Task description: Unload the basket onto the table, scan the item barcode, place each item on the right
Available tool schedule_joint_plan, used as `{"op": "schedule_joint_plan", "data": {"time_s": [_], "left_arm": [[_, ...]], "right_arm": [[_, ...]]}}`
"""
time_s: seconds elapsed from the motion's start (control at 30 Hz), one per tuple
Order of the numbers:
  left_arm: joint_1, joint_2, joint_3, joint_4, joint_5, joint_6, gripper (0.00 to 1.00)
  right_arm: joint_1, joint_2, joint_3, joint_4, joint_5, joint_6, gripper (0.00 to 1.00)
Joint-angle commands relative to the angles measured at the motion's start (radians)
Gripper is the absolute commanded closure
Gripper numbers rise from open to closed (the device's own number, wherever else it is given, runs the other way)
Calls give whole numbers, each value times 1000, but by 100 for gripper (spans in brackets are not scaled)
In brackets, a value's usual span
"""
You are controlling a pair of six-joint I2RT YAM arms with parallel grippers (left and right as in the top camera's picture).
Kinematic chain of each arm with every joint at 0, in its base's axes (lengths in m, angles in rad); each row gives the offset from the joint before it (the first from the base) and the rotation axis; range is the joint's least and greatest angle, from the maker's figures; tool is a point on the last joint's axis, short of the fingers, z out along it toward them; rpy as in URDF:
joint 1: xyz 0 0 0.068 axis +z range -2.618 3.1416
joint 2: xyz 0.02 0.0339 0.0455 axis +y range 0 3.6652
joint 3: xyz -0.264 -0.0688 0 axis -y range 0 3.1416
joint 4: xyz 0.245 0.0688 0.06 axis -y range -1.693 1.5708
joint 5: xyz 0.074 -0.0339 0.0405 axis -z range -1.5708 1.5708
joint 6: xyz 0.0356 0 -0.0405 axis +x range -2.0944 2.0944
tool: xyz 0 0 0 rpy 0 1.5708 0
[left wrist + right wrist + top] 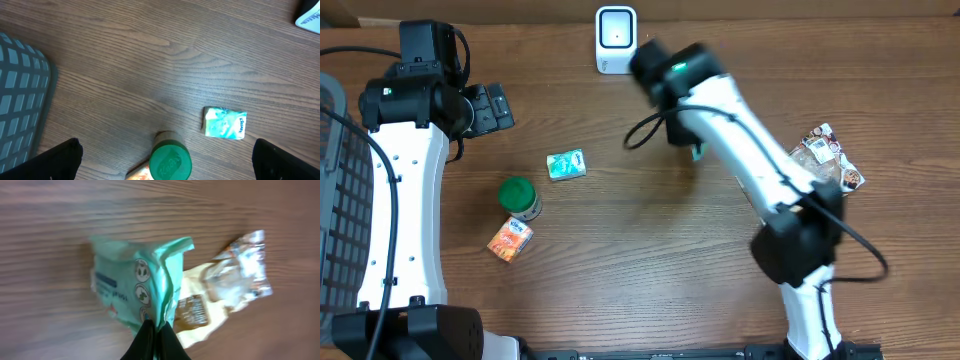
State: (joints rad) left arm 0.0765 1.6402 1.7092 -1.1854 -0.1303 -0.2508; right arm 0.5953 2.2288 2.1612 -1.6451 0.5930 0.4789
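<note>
Right gripper [154, 331] is pinched tight on the top seam of a mint-green packet [135, 287], and the packet hangs from those closed fingertips above the wood table [650, 250]. From overhead only a sliver of it peeks out under the right arm, just right of centre, a little nearer than and to the right of the white barcode scanner [615, 40] standing at the far edge. Over on the left, the left gripper [490, 107] is spread wide and holds nothing, its two dark fingertips [60, 160] sitting at the bottom corners of the wrist view. Below it on the table lie a Kleenex tissue pack [225, 123], a green-lidded jar [170, 161] and a small orange box [509, 240] touching the jar's near side. A grey basket [340, 190] sits at the far left, and a snack packet [830, 155] lies out right.
</note>
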Motion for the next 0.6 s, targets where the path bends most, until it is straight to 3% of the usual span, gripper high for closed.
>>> {"op": "schedule_joint_plan", "data": {"time_s": [0.0,0.3,0.47,0.53,0.57], "left_arm": [[0,-13,21,1,8,19,0],[0,-13,21,1,8,19,0],[0,-13,21,1,8,19,0],[0,-13,21,1,8,19,0],[0,-13,21,1,8,19,0]], "right_arm": [[-6,89,3,-22,293,45,96],[16,159,3,-10,276,42,96],[79,159,1,92,49,-70,96],[107,159,-3,133,-60,-93,89],[123,162,-6,151,-101,-97,80]]}}
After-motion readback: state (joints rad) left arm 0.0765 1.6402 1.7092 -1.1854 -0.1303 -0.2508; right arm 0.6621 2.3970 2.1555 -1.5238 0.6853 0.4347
